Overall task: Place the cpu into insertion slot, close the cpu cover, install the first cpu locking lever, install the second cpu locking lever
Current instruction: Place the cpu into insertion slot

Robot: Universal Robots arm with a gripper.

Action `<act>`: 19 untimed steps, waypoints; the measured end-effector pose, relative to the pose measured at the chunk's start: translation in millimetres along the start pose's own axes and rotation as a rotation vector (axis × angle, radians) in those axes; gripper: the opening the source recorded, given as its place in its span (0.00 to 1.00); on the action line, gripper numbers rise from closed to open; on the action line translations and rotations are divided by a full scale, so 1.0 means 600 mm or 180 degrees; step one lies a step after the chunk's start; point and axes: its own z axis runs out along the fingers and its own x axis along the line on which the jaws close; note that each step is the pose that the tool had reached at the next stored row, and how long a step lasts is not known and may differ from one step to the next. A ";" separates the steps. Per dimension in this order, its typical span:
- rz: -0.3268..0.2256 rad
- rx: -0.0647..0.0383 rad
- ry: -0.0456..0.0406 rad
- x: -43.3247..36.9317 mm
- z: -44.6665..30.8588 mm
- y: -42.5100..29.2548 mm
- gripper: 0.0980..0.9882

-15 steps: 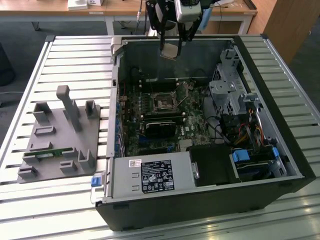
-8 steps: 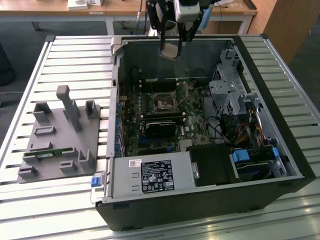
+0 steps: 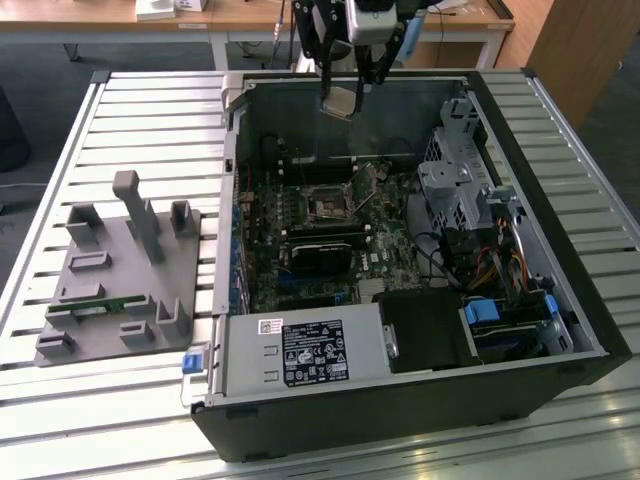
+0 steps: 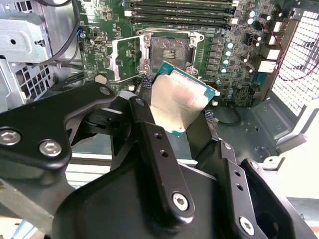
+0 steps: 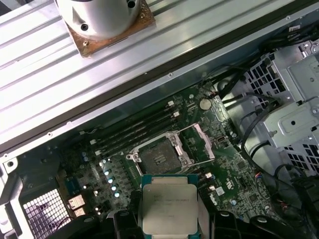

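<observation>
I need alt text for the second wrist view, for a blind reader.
The gripper holds the cpu between its black jaws, silver top showing, above a green motherboard. Beyond it the insertion slot is empty, with the cpu cover open beside it.

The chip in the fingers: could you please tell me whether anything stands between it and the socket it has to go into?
Nothing visible does. The chip, held in the fingers, hangs above the bare socket, and the metal cover stands open beside the socket, off the opening.
</observation>
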 end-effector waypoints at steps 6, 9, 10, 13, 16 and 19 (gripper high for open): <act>0.0127 -0.0002 -0.0011 0.001 0.000 0.000 0.48; 0.0237 -0.0004 -0.0021 0.001 0.000 0.000 0.48; 0.0271 -0.0005 -0.0024 0.001 0.000 0.000 0.48; 0.0377 -0.0007 -0.0033 0.001 0.000 0.000 0.48; 0.0466 -0.0008 -0.0042 0.001 0.001 0.000 0.48; 0.0561 -0.0009 -0.0050 0.001 0.001 0.000 0.48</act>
